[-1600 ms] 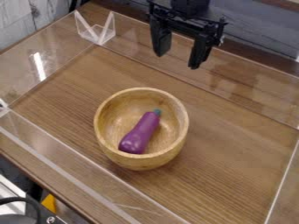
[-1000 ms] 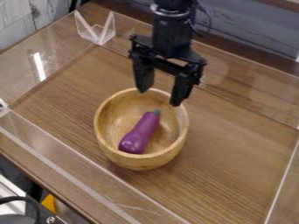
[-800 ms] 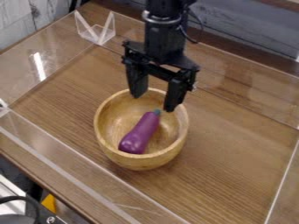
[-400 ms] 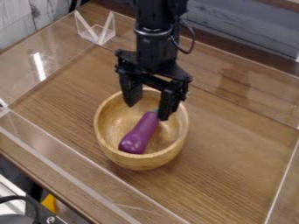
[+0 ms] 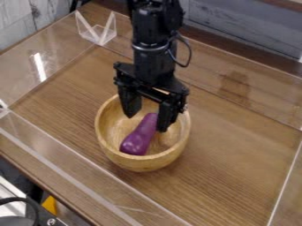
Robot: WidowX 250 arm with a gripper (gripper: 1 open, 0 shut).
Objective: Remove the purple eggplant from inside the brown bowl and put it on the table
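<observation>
1 raised camera looks down across the table [image 5: 236, 115]

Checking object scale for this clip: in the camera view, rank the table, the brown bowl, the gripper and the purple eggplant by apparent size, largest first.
1. table
2. brown bowl
3. gripper, open over the bowl; it is nearer the camera, so its rank is unsure
4. purple eggplant

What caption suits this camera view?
Robot's open fingers straddle a purple eggplant lying in a brown bowl on the table.
</observation>
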